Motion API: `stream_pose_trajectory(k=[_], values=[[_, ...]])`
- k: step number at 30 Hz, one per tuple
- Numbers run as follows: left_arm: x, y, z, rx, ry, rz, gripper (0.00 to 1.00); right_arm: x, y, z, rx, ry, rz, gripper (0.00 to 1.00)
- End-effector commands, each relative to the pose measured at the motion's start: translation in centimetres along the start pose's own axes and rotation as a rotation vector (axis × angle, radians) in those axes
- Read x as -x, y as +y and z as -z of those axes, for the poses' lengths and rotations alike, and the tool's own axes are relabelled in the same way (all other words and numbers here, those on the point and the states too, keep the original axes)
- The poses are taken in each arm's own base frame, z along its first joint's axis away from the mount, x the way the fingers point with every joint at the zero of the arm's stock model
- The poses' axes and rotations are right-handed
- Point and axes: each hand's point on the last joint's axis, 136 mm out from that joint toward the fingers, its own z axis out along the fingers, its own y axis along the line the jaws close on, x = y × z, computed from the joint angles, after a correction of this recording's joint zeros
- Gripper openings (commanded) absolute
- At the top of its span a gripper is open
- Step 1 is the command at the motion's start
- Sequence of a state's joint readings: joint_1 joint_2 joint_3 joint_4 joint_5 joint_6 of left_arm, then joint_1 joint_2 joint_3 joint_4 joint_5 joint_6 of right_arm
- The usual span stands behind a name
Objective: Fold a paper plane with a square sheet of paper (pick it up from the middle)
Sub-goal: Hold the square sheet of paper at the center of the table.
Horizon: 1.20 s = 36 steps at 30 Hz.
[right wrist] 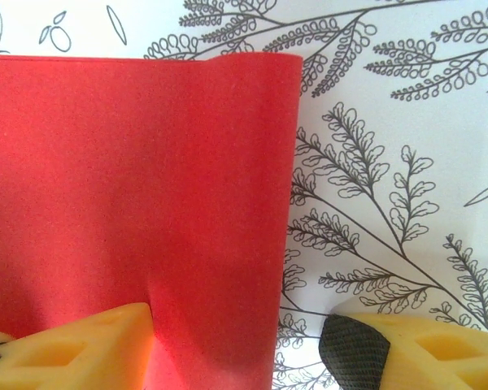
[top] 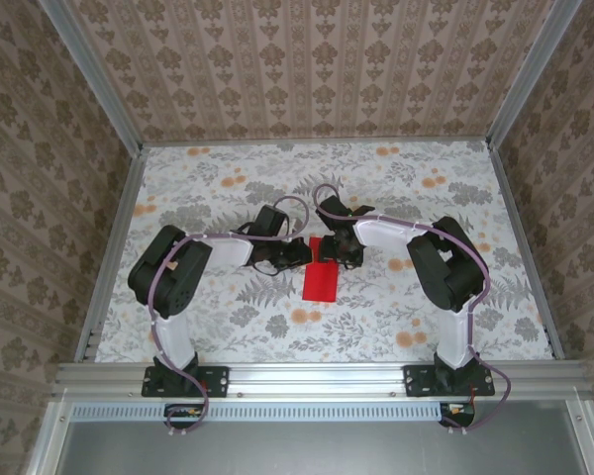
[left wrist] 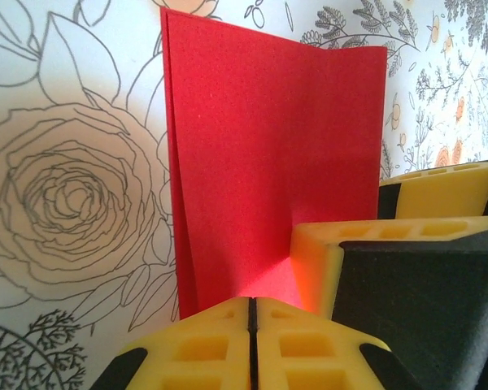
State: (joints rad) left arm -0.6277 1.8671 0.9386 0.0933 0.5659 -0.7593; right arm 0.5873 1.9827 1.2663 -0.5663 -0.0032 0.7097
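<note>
The square sheet of paper is bright red and lies on the table as a doubled rectangle, between the two arms. My left gripper reaches it from the left. In the left wrist view the left gripper is shut, its tips against the near part of the paper, and no paper shows between the jaws. My right gripper comes from the right and stands open. Its left finger rests on the paper; the other finger is over the cloth, past the paper's right edge.
A flower-patterned cloth covers the table. Patterned walls with metal frame posts close it in on the left, back and right. The arm bases stand on a rail at the near edge.
</note>
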Motion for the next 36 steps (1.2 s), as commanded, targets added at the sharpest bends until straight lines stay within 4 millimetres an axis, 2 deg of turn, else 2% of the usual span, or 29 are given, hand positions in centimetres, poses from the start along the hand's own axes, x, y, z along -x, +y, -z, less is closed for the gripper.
stream_pose_trajectory(k=[1,9,16,20,24,30,33,36], values=[[-0.3,-0.3,-0.4,0.001,0.031,-0.017,0.10,-8.4,-5.8,-10.0,-0.170,0.281,0.009,0.65],[-0.8,0.9,-0.7,0.059,0.059,0.009,0.09,-8.5,-5.9,-10.0,-0.172,0.284,0.006,0.65],[-1.5,2.7,-0.8,0.132,0.077,0.052,0.08,-8.4,-5.8,-9.9,-0.170,0.282,0.002,0.65],[-1.7,3.5,-0.7,0.175,0.083,0.064,0.06,-7.7,-5.0,-9.0,-0.139,0.266,-0.003,0.65],[-2.3,4.5,-0.9,0.207,0.104,0.082,0.06,-5.3,-2.9,-5.8,-0.048,0.190,-0.009,0.65],[-3.1,6.2,-1.1,0.274,0.134,0.114,0.05,-1.2,-0.1,1.7,0.145,0.000,-0.068,0.68],[-3.3,6.5,-1.1,0.283,0.144,0.118,0.05,-0.2,0.7,4.5,0.212,-0.070,-0.076,0.68],[-3.6,6.9,-1.2,0.299,0.156,0.124,0.04,-0.1,1.5,5.9,0.280,-0.098,-0.074,0.66]])
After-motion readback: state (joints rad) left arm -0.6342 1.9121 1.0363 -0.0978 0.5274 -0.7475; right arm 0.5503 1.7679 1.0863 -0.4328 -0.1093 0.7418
